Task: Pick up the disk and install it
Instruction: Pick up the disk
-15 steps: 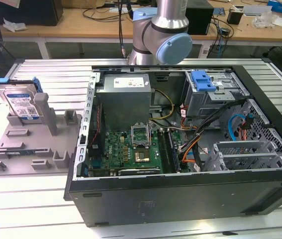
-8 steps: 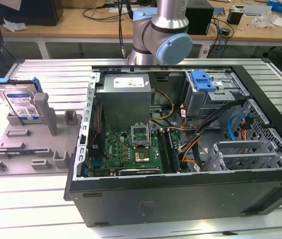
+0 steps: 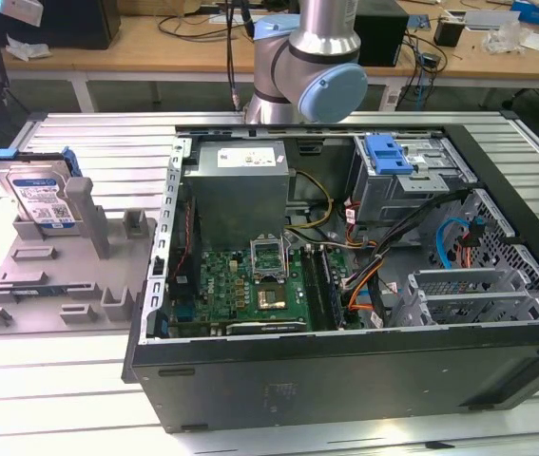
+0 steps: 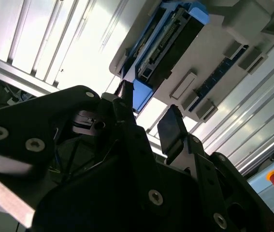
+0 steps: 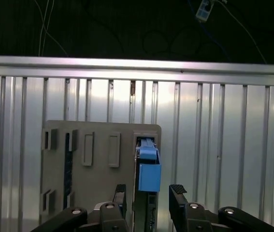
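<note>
Two fingers (image 5: 178, 193) of my hand (image 5: 149, 195) hang spread above the disk (image 5: 149, 176), upright in its grey holder (image 5: 100, 159) at nine o'clock from the case (image 3: 345, 375) in the exterior view; I'd descend straight, centred over its edge, clearing the holder before pinching.

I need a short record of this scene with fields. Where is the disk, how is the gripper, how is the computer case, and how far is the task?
disk: stands on edge in the grey holder, at the exterior view's left of the case
gripper: open, lined up over the disk's blue rail, not touching it
computer case: side panel off, lying on the slatted table
drive cage: inside the case, with a blue latch on top
progress: disk not yet picked up
</note>
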{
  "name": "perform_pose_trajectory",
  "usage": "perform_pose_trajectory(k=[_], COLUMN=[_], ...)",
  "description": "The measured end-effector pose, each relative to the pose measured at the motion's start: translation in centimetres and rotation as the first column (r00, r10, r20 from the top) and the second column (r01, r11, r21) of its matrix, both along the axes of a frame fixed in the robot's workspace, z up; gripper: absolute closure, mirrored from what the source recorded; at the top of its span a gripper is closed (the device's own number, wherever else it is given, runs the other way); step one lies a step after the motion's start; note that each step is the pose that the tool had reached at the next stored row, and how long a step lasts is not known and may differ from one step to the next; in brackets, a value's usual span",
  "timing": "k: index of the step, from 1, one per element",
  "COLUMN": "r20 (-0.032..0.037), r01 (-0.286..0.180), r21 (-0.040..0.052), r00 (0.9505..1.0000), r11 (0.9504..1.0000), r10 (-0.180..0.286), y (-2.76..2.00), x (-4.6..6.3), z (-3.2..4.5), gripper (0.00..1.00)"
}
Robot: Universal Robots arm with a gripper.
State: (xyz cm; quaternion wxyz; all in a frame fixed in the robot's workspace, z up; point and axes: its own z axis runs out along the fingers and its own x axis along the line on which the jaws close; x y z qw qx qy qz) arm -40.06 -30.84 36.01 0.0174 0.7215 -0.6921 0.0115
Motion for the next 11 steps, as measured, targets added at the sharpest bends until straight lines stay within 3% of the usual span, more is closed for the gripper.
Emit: perform_pose_trajectory(k=[11], r20=[0.0], r01=[0.001], r21=[-0.0001], r00=[1.0], r11=[1.0], r10=[-0.001], y=[0.0], x=[0.0], z=[-0.83], gripper=[0.52])
